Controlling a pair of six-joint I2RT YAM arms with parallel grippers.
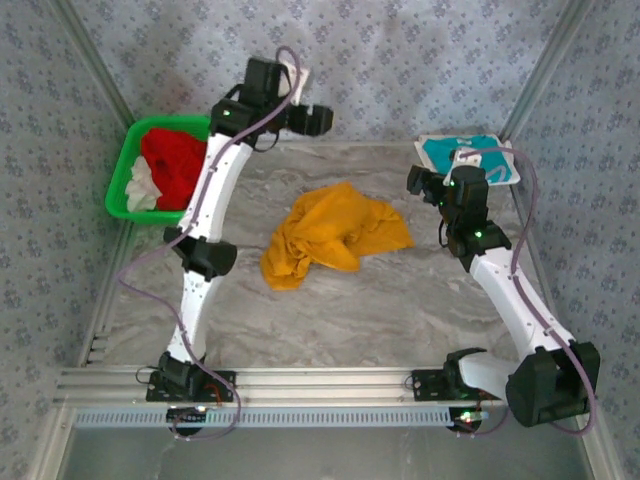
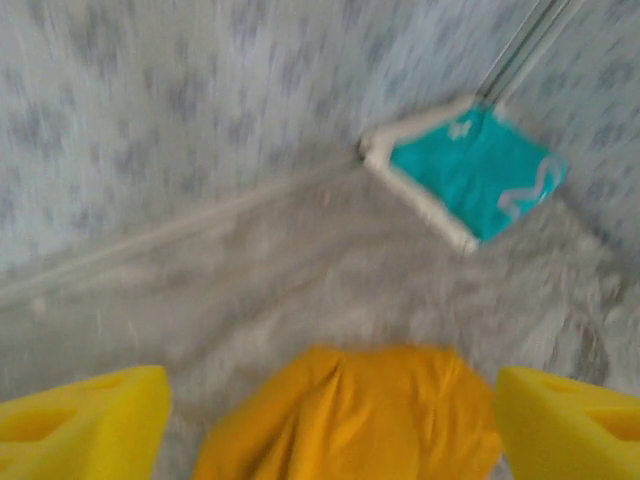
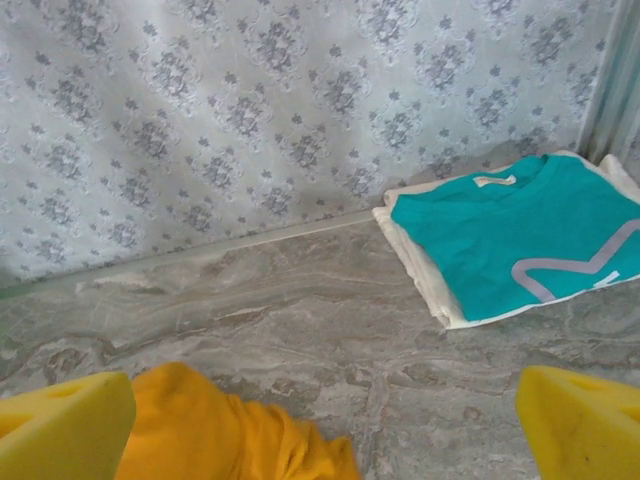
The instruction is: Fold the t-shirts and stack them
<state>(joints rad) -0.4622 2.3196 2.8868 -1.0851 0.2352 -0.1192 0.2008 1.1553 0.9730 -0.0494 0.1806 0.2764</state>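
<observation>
Two t-shirts lay on the table (image 1: 400,310): one yellow-orange t-shirt (image 1: 335,235), crumpled in a heap near the middle, and one teal t-shirt (image 1: 470,155), folded flat in the far right corner on top of one pale folded garment (image 3: 415,265). One green basket (image 1: 120,180) at the far left held red and white cloth. Of the two arms, the left fingers (image 2: 90,425) hung over the table's far edge, well apart from the orange heap, spread wide and gripping nothing. The right fingers (image 3: 60,425) hovered near the teal shirt, likewise spread wide and empty.
</observation>
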